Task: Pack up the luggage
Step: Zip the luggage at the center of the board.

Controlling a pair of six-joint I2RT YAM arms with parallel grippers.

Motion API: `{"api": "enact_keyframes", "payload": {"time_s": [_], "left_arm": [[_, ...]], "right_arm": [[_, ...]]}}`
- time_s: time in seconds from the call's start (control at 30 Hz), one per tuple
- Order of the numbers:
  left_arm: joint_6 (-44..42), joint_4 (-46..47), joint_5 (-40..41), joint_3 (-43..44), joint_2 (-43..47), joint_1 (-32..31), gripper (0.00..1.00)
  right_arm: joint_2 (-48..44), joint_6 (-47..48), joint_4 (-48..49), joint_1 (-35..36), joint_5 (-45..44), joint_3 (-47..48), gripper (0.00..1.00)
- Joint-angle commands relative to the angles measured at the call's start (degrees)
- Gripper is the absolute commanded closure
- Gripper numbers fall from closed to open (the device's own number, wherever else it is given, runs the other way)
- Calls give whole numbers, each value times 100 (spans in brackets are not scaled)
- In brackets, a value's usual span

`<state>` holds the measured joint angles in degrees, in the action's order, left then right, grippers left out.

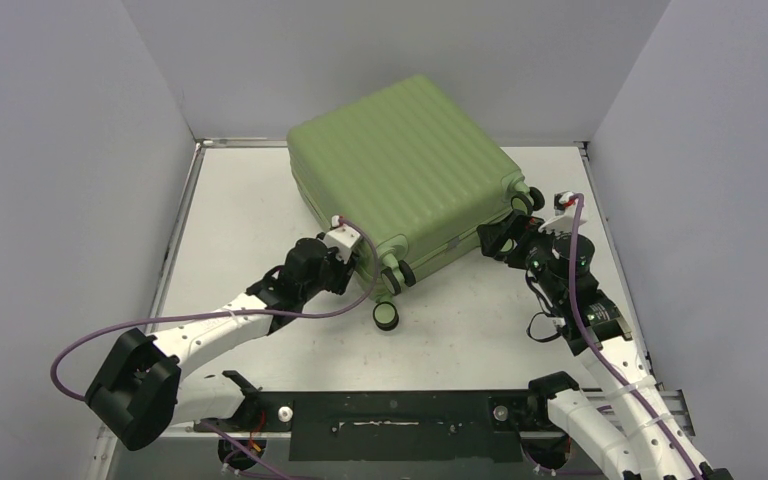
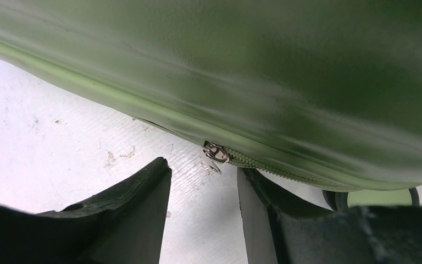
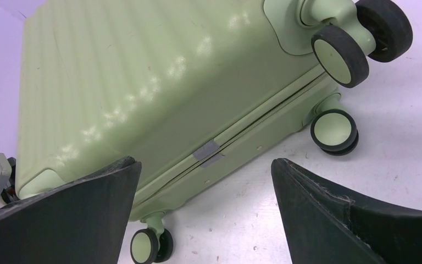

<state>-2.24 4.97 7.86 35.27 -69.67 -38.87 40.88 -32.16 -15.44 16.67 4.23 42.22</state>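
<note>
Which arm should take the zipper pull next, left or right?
Left. The left end effector is partly open and closing, with the zipper pull on the luggage seam lined up just ahead between its fingers. The right end effector, wide open, faces the wheeled end, away from that pull.

luggage [image 1: 410, 165]: light green, ribbed | wheels [image 3: 340, 52]: black, green hubs | table [image 1: 240, 210]: white

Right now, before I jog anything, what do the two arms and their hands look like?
Both the left arm and right arm have white links with black joint housings. A purple cable runs along each to a small white camera block at the wrist. The left hand and right hand each have two black, wedge-shaped fingers.
</note>
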Motion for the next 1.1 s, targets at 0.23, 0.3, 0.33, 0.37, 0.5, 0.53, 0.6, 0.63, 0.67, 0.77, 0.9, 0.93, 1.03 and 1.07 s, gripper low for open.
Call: {"api": "enact_keyframes", "payload": {"time_s": [0.23, 0.3, 0.33, 0.37, 0.5, 0.53, 0.6, 0.63, 0.67, 0.77, 0.9, 0.93, 1.03, 1.07], "left_arm": [[274, 1043, -852, -83, -6, 433, 69], [414, 1154, -992, -122, 37, 527, 72], [440, 1208, -1021, -139, 55, 562, 73], [462, 1244, -1066, -142, 63, 587, 74], [479, 1310, -1239, -147, 46, 609, 77], [486, 1335, -1300, -151, 41, 609, 78], [494, 1361, -1370, -167, 33, 609, 77], [496, 1374, -1408, -169, 32, 609, 77], [496, 1375, -1440, -174, 32, 613, 77], [496, 1396, -1557, -161, 16, 609, 77], [481, 1368, -1758, -156, -3, 592, 76], [467, 1347, -1783, -160, -3, 577, 76], [400, 1208, -1823, -148, 4, 505, 70], [362, 1133, -1804, -148, 18, 473, 68]], "right_arm": [[-45, 24, 194, 47, -54, -81, 8], [-47, 9, 199, 45, -54, -90, 8], [-46, 11, 199, 43, -54, -97, 7], [-53, 9, 199, 47, -54, -99, 8], [-37, 8, 221, 40, -54, -100, 8], [-42, 8, 226, 46, -54, -100, 8], [-38, 8, 226, 46, -54, -100, 7], [-32, 8, 226, 39, -52, -107, 7], [-36, 8, 226, 42, -54, -108, 8], [-36, 1, 226, 44, -49, -130, 8], [-47, -5, 218, 41, -36, -135, 8], [-46, -2, 213, 43, -36, -135, 8], [-69, 8, 175, 45, -36, -102, 8], [-65, 15, 167, 47, -44, -92, 8]]}}
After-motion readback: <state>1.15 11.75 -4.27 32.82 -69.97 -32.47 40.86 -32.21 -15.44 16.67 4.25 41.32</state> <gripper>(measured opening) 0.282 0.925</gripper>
